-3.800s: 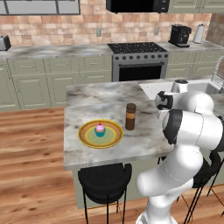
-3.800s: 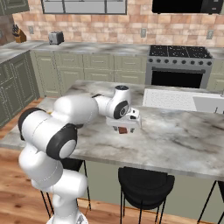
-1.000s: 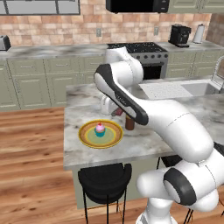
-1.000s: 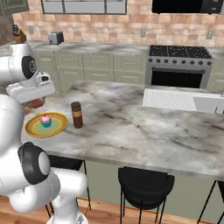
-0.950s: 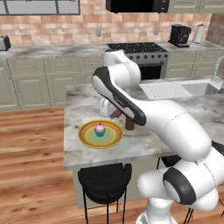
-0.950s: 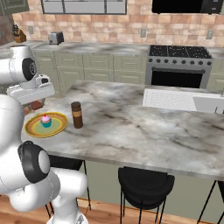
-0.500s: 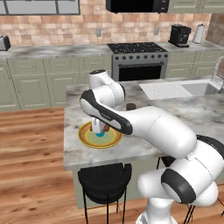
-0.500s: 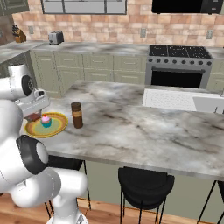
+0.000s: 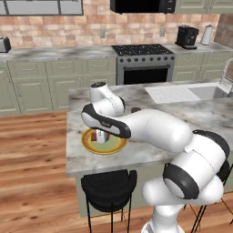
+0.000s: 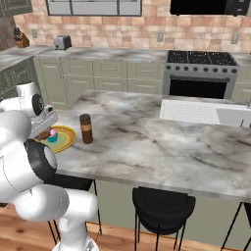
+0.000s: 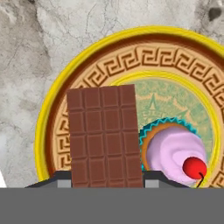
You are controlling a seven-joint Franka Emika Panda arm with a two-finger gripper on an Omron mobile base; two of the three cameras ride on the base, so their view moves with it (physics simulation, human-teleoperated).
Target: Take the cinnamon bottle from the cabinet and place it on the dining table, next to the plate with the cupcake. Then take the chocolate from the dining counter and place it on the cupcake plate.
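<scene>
The chocolate [image 11: 105, 135] is a brown segmented bar held flat between my fingertips [image 11: 61, 180], low over the yellow plate [image 11: 52, 109]. My gripper [image 11: 106, 181] is shut on the chocolate. The cupcake [image 11: 173, 151] with pink frosting stands on the plate just beside the bar. From the base, my gripper [image 9: 98, 135] hangs over the plate [image 9: 113, 148] at the left end of the dining table [image 9: 200, 113]. The cinnamon bottle [image 10: 86, 128] stands upright on the marble next to the plate [image 10: 66, 139]; the chocolate [image 10: 45, 134] shows by the cupcake [image 10: 52, 135].
Black stools [image 9: 109, 184] [image 10: 164, 203] stand along the island's near side. A white mat [image 9: 170, 93] and a sink [image 9: 207, 91] lie at the island's far right. The stove [image 10: 198, 73] and wall counters run behind, with wooden floor to the left.
My arm has swung left from beside the cinnamon bottle and come down over the plate, carrying the chocolate with it. Bottle, plate and cupcake have stayed put.
</scene>
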